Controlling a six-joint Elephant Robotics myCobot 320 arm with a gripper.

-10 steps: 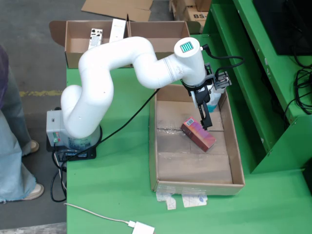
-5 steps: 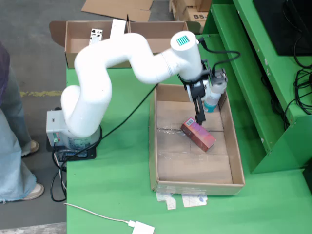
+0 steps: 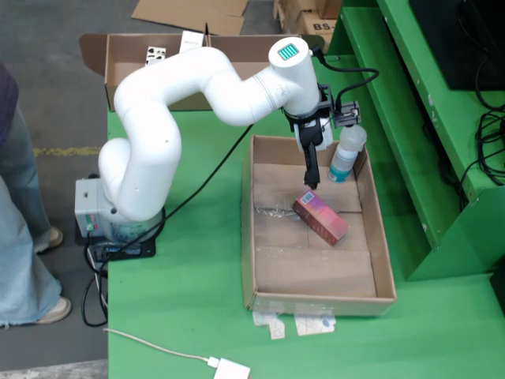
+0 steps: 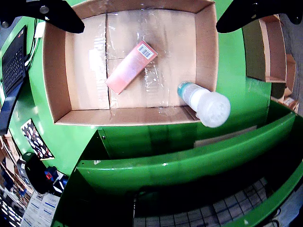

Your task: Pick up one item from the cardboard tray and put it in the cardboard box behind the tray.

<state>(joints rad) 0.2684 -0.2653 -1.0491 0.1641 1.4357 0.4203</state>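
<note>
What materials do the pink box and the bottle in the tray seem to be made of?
Pink box: probably glossy printed cardboard, with sharp folded edges and a barcode label. Bottle: likely plastic, with a frosted translucent white cap and a teal printed label.

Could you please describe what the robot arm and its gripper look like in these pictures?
The arm is glossy white, built of thick rounded segments, with a green lit square panel on its end cap. It rises from a grey base box. A black cable loops to the wrist. The gripper is black with slim fingers, which show as dark tapered shapes in the wrist view.
</note>
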